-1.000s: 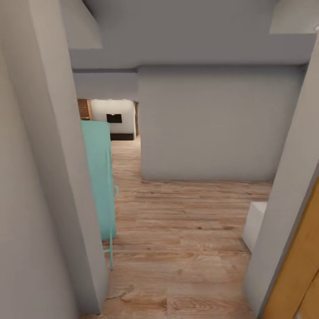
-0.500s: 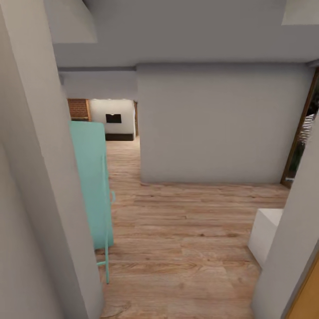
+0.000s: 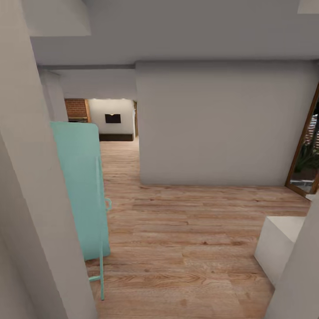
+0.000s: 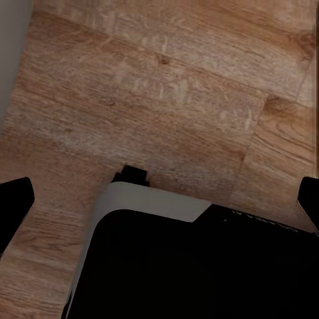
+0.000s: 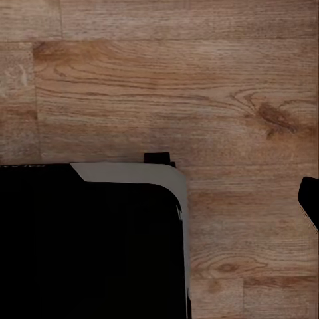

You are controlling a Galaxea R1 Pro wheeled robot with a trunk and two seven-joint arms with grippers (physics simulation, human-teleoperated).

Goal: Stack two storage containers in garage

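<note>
Left pincer [image 4: 159,199] hangs over the wood-plank floor [image 4: 166,86], its two dark fingertips [image 4: 14,203] at opposite edges of the wrist view with bare planks between them, so it stands spread wide and holds nothing. Of the right pincer only one dark fingertip [image 5: 310,199] shows at the frame edge, so I cannot tell whether it is spread or closed. Both wrist views look down past the robot's black, pale-edged base [image 5: 93,239]. From the head view, a hallway of pale grey walls [image 3: 217,124] runs ahead; a turquoise panel [image 3: 82,186] stands beside the left wall. Far down the passage lies the living room [image 3: 110,119], with what seems a brick fireplace [image 3: 76,108] and a black TV [image 3: 113,118]. A white block [image 3: 277,243] sits low at right.
</note>
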